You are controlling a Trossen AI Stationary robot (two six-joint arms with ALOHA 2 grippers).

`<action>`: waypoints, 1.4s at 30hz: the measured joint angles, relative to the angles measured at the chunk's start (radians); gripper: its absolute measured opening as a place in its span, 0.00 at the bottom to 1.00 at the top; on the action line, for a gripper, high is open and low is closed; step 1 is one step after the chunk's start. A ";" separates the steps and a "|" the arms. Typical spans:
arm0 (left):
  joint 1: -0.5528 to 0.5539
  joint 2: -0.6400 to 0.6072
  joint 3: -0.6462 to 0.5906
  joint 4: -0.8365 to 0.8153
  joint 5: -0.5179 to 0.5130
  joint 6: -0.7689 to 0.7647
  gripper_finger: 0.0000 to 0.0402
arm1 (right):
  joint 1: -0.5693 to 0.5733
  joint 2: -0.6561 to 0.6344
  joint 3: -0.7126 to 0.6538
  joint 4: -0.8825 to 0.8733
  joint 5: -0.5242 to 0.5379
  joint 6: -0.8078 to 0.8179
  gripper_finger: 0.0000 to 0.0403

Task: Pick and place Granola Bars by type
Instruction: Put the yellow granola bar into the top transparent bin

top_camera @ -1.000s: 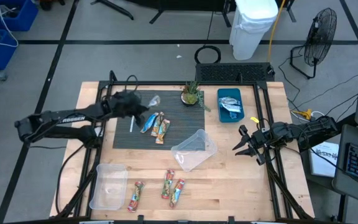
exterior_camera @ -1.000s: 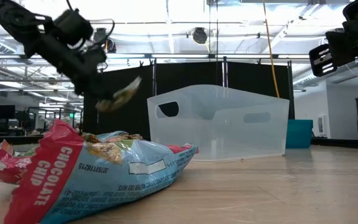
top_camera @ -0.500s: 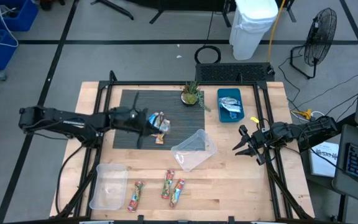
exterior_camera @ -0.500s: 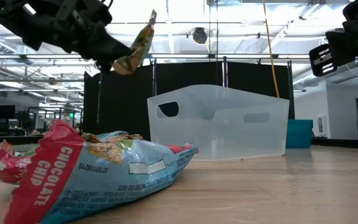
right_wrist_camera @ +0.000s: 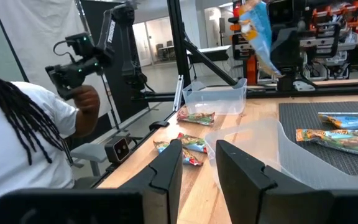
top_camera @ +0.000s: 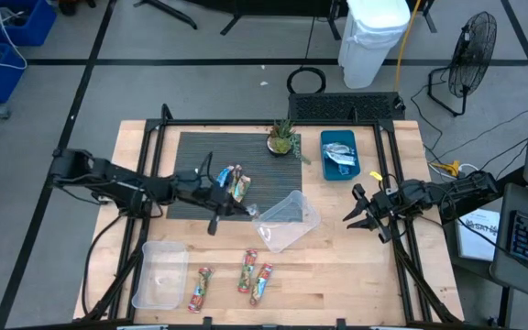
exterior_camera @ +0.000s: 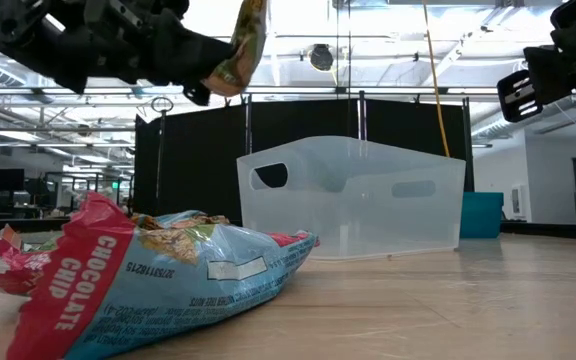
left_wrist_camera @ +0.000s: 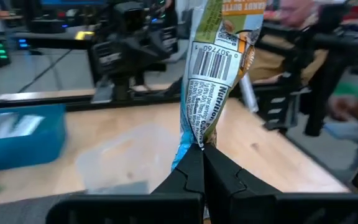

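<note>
Left gripper [top_camera: 230,203] clamped on a granola bar [top_camera: 239,187], sorting barely half done.
High view: bar carried above the mat beside the clear bin [top_camera: 287,220]; three bars [top_camera: 246,271] lie near another bin [top_camera: 160,275]; low view: bar aloft; right wrist view: right gripper [right_wrist_camera: 197,163] parted, empty.

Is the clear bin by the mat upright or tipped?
Upright. In the high view the clear bin lies askew beside the mat; in the low view its handle cutouts face the camera, rim up.

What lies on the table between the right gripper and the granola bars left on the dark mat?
In the high view, the clear bin lies between the right gripper and the bars on the mat.
</note>
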 joint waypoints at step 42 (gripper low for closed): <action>0.005 0.534 0.772 -0.883 -0.077 -0.004 0.00 | 0.000 0.000 0.001 0.000 0.000 0.000 0.22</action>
